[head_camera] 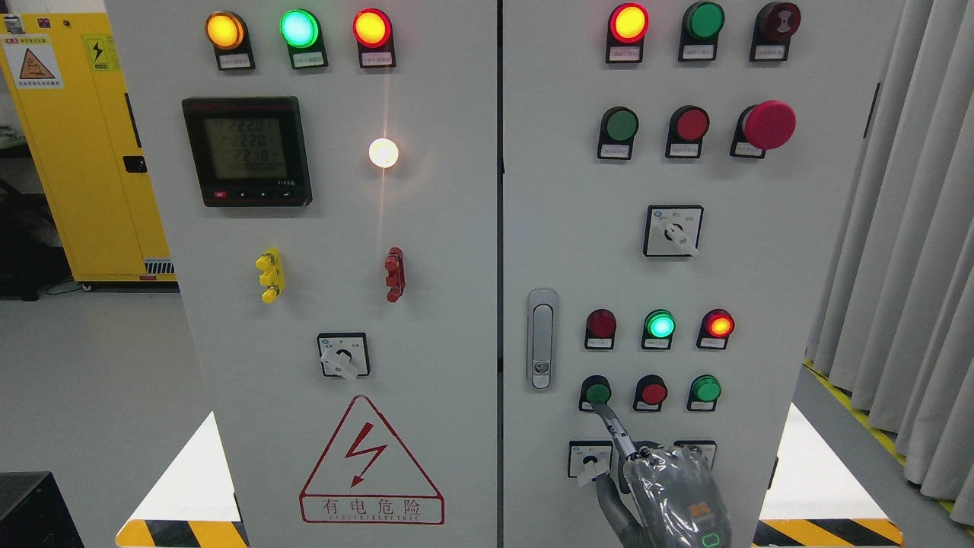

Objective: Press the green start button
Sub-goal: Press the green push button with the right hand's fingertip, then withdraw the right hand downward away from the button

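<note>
Far up-left of the hand (662,487): yellow cabinet (76,152), beyond the panel's edge; up-left, on the left door (441,320): amber, green and red lamps in a row, meter (246,151) below them, white lamp (383,152) lit beside it; yellow handle (270,275) and red handle (394,274) lower; selector (343,355) under these; warning triangle (370,460) level with the hand, well to its left.

Just left of the hand: door latch (541,339), higher; small selector (589,460) beside the wrist.

Hand: enters from the bottom edge right of middle, wrapped in clear film; one finger (612,426) extended up-left, its tip touching the green button (597,393); other fingers curled back, holding nothing.

Directly above: red button (653,393), green button at right (705,389); above these, dark red, lit green (660,325) and lit red lamps; upper selector (673,230).

Far above-right: red mushroom button (768,125); right: grey curtain (898,228).
</note>
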